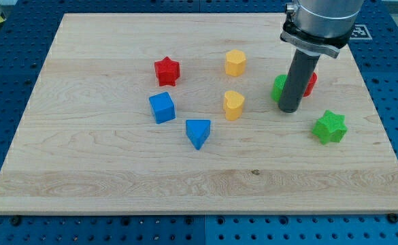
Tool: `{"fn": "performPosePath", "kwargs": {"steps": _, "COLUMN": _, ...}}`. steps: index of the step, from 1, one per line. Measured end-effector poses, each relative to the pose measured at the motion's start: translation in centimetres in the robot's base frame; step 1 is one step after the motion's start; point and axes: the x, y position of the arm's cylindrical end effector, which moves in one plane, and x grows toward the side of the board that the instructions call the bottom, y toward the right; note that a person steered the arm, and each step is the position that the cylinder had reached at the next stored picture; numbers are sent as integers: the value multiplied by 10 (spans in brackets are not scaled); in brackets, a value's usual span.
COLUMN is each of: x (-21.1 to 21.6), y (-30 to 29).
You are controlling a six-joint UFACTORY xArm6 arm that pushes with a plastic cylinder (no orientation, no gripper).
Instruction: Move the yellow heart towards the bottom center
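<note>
The yellow heart [233,105] lies near the middle of the wooden board [117,177]. My tip [289,109] rests on the board to the heart's right, about a block's width and a half away, not touching it. A yellow hexagon block [235,62] sits above the heart. A green block [279,88] and a red block [310,84] are partly hidden behind my rod.
A red star [166,71] sits at upper left of the heart. A blue cube [162,107] and a blue triangle [198,133] lie to its left and lower left. A green star [330,127] lies at the right.
</note>
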Motion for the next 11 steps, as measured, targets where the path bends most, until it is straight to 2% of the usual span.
{"fn": "performPosePath", "kwargs": {"steps": 3, "x": -30, "y": -55}}
{"fn": "performPosePath", "kwargs": {"steps": 5, "x": -30, "y": -87}}
{"fn": "performPosePath", "kwargs": {"steps": 8, "x": -7, "y": -99}}
{"fn": "performPosePath", "kwargs": {"steps": 9, "x": -7, "y": -133}}
{"fn": "performPosePath", "kwargs": {"steps": 11, "x": -6, "y": -141}}
